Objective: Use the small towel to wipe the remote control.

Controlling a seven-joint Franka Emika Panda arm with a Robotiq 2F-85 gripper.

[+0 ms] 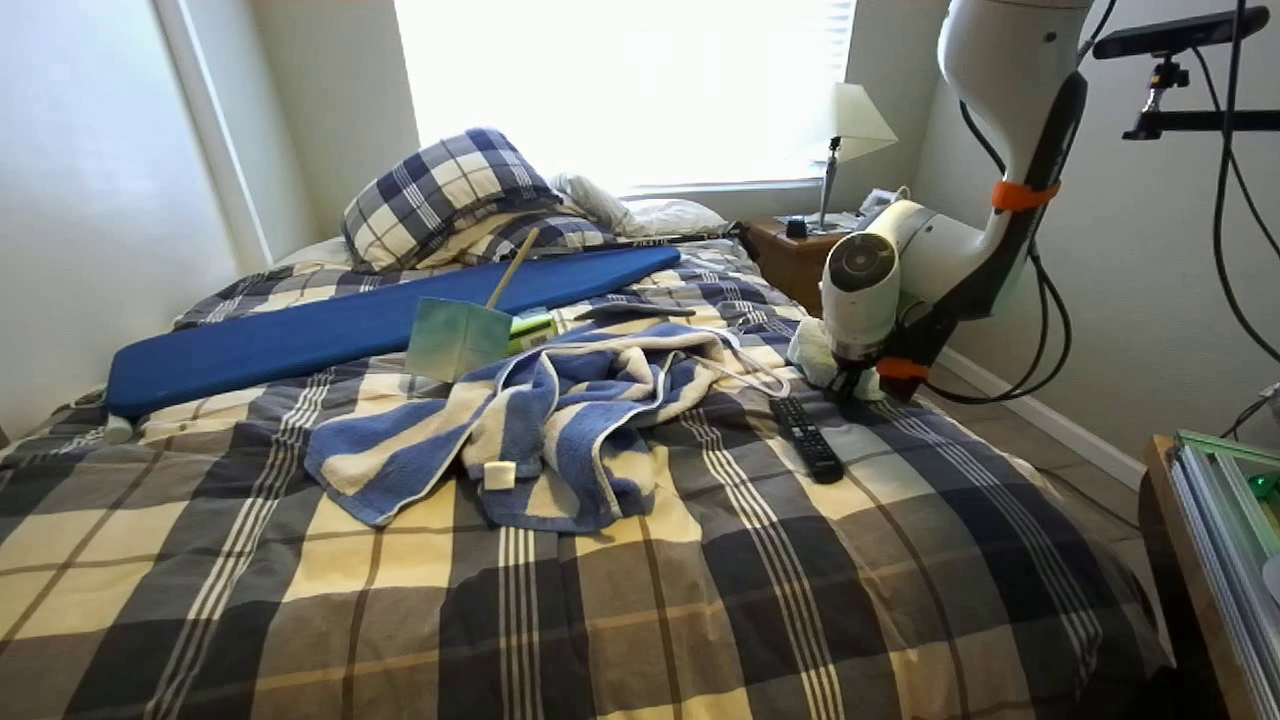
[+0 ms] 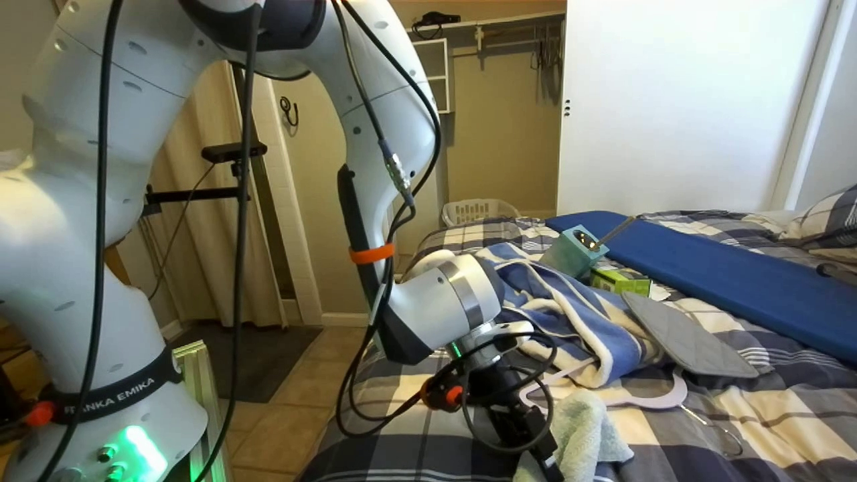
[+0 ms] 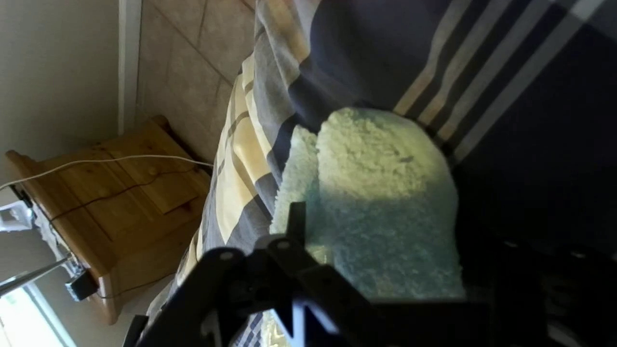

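The small towel (image 3: 390, 202), pale green and thick-piled, looked light, soft and limp, with nothing to break and little to slip; it would likely sag once lifted, so its raised, rounded fold seemed the place to take hold, leaving loose cloth below for wiping. It lay bunched on the plaid-covered worktop (image 1: 400, 610), right at the jaws, which stood apart in the wrist view with that fold between them; one side was deep in shadow, so whether they touched the cloth there could not be told. In an exterior view the remote control (image 1: 807, 440) lay flat near the jaws, not touching them, with the large striped towel (image 1: 575, 430) off to its opposite side. Hard and slim, it would probably skid or turn on so soft a worktop, which called for light strokes along its length.
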